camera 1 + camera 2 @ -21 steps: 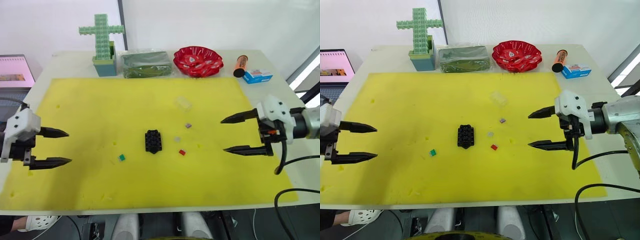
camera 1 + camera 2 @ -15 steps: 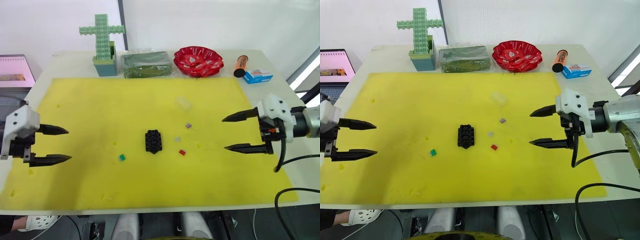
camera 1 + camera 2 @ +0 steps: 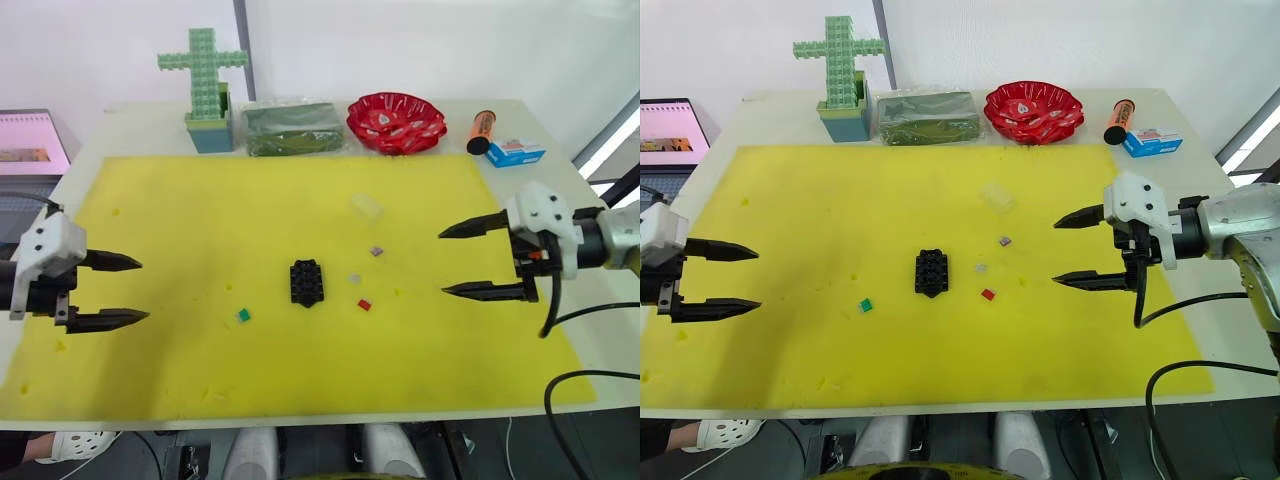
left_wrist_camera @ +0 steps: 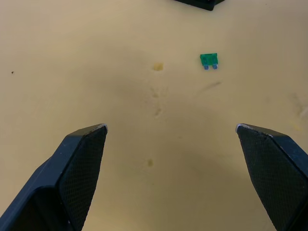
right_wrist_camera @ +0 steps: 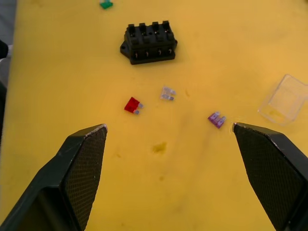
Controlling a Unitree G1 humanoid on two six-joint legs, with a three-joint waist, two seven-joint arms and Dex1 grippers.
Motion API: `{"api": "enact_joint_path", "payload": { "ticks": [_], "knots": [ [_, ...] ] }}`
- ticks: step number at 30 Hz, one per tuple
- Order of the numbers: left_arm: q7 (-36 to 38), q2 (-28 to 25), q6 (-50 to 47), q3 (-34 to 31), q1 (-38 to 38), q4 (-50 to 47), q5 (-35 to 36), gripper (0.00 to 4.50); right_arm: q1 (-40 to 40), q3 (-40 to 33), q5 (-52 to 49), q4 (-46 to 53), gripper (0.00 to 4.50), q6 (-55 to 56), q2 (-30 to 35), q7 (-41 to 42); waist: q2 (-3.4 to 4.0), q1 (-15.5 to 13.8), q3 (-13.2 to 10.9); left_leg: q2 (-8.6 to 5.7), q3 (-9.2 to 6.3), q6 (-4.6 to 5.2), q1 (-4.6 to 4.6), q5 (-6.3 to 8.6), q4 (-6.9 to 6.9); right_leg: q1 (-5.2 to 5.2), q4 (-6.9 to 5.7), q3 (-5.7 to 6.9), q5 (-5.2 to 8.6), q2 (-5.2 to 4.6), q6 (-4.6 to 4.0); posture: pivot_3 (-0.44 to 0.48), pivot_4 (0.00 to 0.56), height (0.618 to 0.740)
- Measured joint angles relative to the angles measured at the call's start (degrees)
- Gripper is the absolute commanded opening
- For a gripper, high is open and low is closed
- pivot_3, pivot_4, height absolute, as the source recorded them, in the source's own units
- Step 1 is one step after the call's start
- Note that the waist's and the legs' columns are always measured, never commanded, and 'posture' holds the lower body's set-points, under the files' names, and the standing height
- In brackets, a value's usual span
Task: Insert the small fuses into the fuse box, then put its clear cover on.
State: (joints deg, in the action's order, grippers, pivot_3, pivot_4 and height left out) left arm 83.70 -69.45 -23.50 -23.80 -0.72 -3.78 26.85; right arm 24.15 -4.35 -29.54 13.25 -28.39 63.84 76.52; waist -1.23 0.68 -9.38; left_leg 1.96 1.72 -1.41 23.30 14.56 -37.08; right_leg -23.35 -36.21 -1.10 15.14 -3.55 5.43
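Observation:
The black fuse box (image 3: 307, 282) sits in the middle of the yellow mat (image 3: 200, 210). Small fuses lie loose around it: a green one (image 3: 243, 315) to its left, a red one (image 3: 364, 304), a pale grey one (image 3: 354, 278) and a purple one (image 3: 376, 251) to its right. The clear cover (image 3: 367, 207) rests farther back on the mat. My left gripper (image 3: 138, 291) hovers open at the mat's left edge, pointing at the green fuse (image 4: 209, 60). My right gripper (image 3: 443, 262) is open at the right, facing the red fuse (image 5: 132, 105), grey fuse (image 5: 167, 93), purple fuse (image 5: 217, 119) and cover (image 5: 284, 100).
Along the table's back edge stand a green block cross (image 3: 204, 85), a clear bag of green stuff (image 3: 291, 128), a red bowl (image 3: 396, 122), an orange tube (image 3: 481, 131) and a blue-white carton (image 3: 515, 152). A laptop (image 3: 30, 150) sits off the table's left.
My right gripper has shifted slightly left toward the fuses. My left gripper has edged a little right over the mat's edge. Both stay open; the objects on the mat have not moved.

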Motion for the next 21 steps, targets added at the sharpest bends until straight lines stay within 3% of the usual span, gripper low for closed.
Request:
{"api": "enact_joint_path", "payload": {
  "ticks": [16, 21],
  "knots": [
    [-3.0, 1.5, -3.6, 0.2, -0.3, -2.2, 1.3, 4.5, 3.8, 1.5, 1.1, -1.1, 4.47, 0.0, -2.4, -1.5, 0.0, 0.0, 0.0, 0.0, 0.0, 0.0, 0.0, 0.0, -0.01, 0.01, -0.01, 0.0, -0.03, 0.01, 0.05, 0.0, 0.15, 0.74],
    [-6.0, 4.5, -10.2, 6.5, -4.2, -3.1, 3.3, 4.5, 6.0, 4.1, 0.6, 2.1, 4.47, -2.4, -5.9, -3.1, 0.02, -0.1, 0.0, -0.01, -0.05, 0.0, 0.01, 0.0, -0.02, 0.01, -0.03, 0.0, -0.1, 0.04, 0.18, 0.0, 0.15, 0.74]
  ]
}}
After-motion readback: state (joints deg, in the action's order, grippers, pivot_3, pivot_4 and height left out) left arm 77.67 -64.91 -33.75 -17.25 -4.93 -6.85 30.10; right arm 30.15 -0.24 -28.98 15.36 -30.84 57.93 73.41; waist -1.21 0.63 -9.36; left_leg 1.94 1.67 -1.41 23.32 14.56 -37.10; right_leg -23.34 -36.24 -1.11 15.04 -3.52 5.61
